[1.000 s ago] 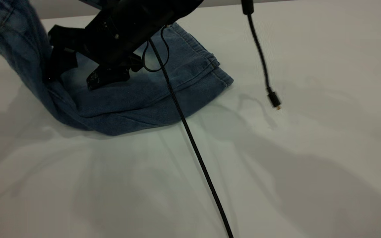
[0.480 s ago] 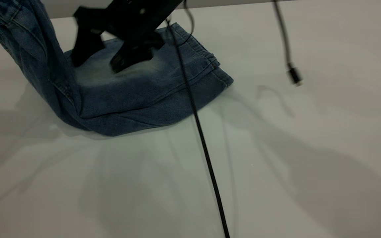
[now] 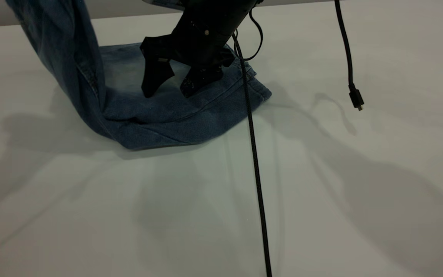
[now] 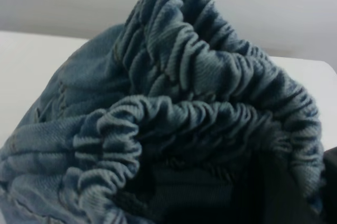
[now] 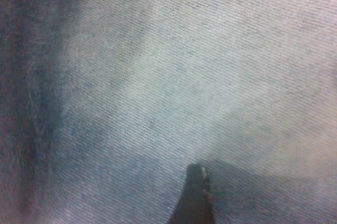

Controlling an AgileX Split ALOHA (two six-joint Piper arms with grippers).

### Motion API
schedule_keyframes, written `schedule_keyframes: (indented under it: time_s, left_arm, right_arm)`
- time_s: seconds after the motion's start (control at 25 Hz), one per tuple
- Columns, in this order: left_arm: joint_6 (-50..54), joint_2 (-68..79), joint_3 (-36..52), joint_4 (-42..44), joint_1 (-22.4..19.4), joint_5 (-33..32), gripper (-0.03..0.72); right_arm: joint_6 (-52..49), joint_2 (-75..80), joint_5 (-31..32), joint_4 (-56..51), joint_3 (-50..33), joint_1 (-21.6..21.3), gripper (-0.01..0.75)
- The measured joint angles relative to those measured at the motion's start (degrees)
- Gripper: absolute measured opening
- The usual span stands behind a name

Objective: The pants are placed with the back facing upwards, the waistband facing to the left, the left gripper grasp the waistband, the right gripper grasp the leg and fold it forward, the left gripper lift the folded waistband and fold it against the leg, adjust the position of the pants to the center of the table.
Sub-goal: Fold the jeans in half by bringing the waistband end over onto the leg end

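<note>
The blue denim pants point(image 3: 156, 119) lie folded on the white table point(image 3: 340, 200) at the back left. Their left part rises in a steep sheet point(image 3: 62, 50) out of the top of the exterior view. In the left wrist view the ruffled waistband point(image 4: 210, 77) bunches right in front of my left gripper point(image 4: 253, 187), which is shut on it. My right gripper point(image 3: 169, 87) hangs open just over the flat faded leg point(image 3: 214, 104), its two black fingers spread apart. One fingertip point(image 5: 197, 192) shows close above the pale denim point(image 5: 184, 77).
A black braided cable point(image 3: 256, 173) runs from the right arm across the pants' edge to the table's front edge. A second cable with a loose plug point(image 3: 356, 100) dangles over the table at the right.
The right gripper has slid rightward over the folded leg and stayed open. The lifted waistband part has come further right and higher. The dangling plug has swung.
</note>
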State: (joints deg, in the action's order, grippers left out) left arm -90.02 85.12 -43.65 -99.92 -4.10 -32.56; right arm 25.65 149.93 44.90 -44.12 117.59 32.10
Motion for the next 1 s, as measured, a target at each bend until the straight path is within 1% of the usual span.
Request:
schedule_keyframes:
  time_s: [0.08, 0.2, 0.4, 0.56, 0.76, 0.84, 1.0]
  left_arm:
    - [0.00, 0.64, -0.95, -0.04, 2.11, 1.60, 0.180]
    - [0.00, 2.63, -1.85, -0.19, 4.96, 3.57, 0.178]
    - [0.05, 6.49, -3.00, -0.17, 8.32, 3.73, 0.178]
    - [0.05, 8.99, -3.92, -0.10, 8.39, 3.26, 0.178]
    - [0.11, 12.00, -5.59, -0.15, 8.58, 3.01, 0.178]
    - [0.11, 13.56, -6.38, -0.15, 9.41, 3.01, 0.178]
    - [0.11, 18.84, -9.26, -0.08, 13.06, 3.28, 0.178]
  right_arm:
    - [0.27, 0.00, 0.00, -2.06, 0.00, 0.00, 0.552]
    - [0.38, 0.00, 0.43, -2.13, 0.00, -0.05, 0.552]
    - [1.91, -2.19, 3.80, -1.96, 0.00, -1.33, 0.552]
    - [1.91, -5.87, 3.75, -1.99, 0.00, -3.91, 0.552]
    - [1.57, -10.61, 4.39, -1.94, 0.00, -8.35, 0.552]
    - [1.53, -12.43, 5.81, -1.94, 0.00, -10.19, 0.551]
    - [1.83, -15.11, 10.70, -1.94, 0.00, -12.81, 0.536]
